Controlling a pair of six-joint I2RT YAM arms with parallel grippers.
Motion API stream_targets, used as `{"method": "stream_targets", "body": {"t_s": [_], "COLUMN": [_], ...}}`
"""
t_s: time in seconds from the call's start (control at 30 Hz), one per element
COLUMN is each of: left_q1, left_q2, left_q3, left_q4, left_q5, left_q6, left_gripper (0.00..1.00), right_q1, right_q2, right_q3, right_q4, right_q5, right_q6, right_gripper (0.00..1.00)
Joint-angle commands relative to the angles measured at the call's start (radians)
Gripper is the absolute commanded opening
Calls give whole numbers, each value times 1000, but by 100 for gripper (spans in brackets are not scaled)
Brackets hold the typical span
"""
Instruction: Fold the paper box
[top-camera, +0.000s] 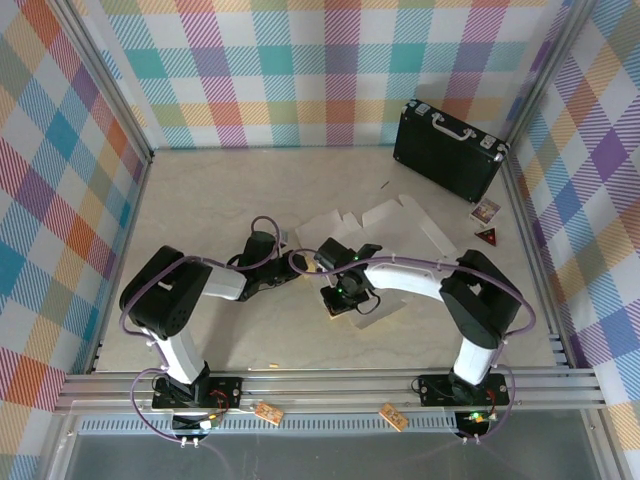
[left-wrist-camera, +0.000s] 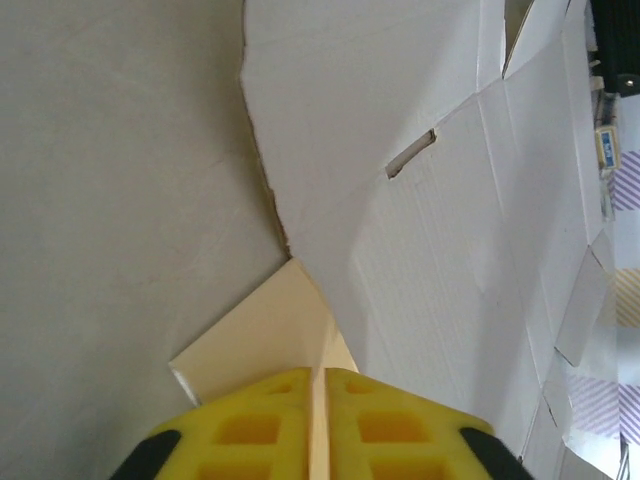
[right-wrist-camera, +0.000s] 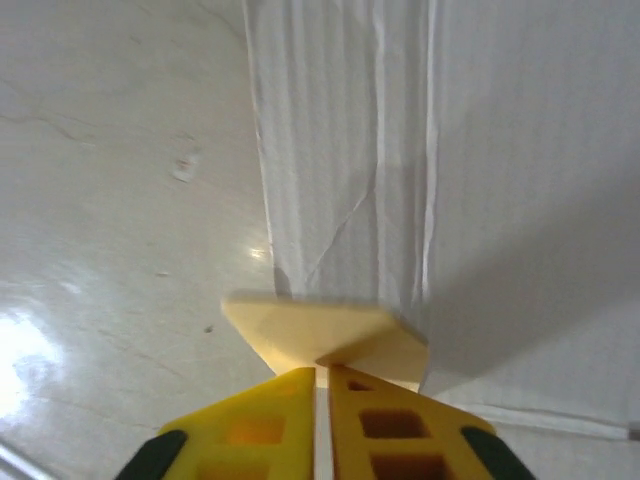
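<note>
The paper box (top-camera: 395, 218) lies opened out on the table, white side up, between the two arms and the back wall. In the left wrist view its white sheet (left-wrist-camera: 420, 250) runs away from me, and a tan flap (left-wrist-camera: 260, 335) is folded up at the near corner. My left gripper (left-wrist-camera: 322, 372) is shut on that flap's thin edge. My right gripper (right-wrist-camera: 322, 370) is shut on another tan flap (right-wrist-camera: 320, 335), bent up from the creased white panel (right-wrist-camera: 400, 150). From above, the left gripper (top-camera: 283, 243) is at the box's left edge and the right gripper (top-camera: 345, 296) at its near edge.
A black hard briefcase (top-camera: 447, 150) stands at the back right against the wall. Two small cards (top-camera: 485, 211) (top-camera: 487, 236) lie right of the box. Checked walls close in the table on three sides. Bare tabletop (top-camera: 200, 200) stretches to the left.
</note>
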Motion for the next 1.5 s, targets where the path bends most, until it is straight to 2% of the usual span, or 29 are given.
{"method": "stream_targets", "body": {"t_s": [0.0, 0.13, 0.33, 0.43, 0.53, 0.63, 0.67, 0.73, 1.0, 1.2, 1.3, 1.47], "left_q1": [-7, -7, -6, -4, 0, 3, 6, 6, 5, 6, 7, 28], "left_q2": [-77, -189, -398, -507, -595, -651, -661, -673, -691, -703, -710, -733], "left_q3": [-14, 10, 12, 35, 50, 55, 59, 61, 47, 32, 19, -16], "left_q4": [-195, -321, -489, -616, -719, -769, -783, -784, -820, -820, -816, -801], "left_q5": [-46, -67, -112, -189, -259, -289, -289, -288, -293, -302, -308, -316], "left_q6": [22, 44, 66, 91, 113, 122, 124, 131, 134, 135, 133, 108], "left_gripper": [16, 22, 37, 44, 51, 54, 54, 55, 56, 58, 58, 62], "right_q1": [-29, -57, -63, -63, -63, -61, -59, -54, -29, -26, -25, -24], "right_q2": [-83, -162, -235, -282, -335, -363, -361, -345, -204, -116, -101, -107], "right_q3": [-21, -93, -154, -164, -152, -145, -142, -139, -58, -47, -61, -70], "right_q4": [46, 103, 93, 38, -60, -135, -154, -175, -169, -139, -126, -113], "right_q5": [9, 1, 22, 21, 72, 94, 94, 107, 128, 95, 87, 98], "right_q6": [-11, 16, 18, 86, 201, 297, 319, 359, 440, 448, 447, 423], "right_gripper": [16, 24, 50, 58, 68, 70, 76, 77, 75, 61, 51, 19]}}
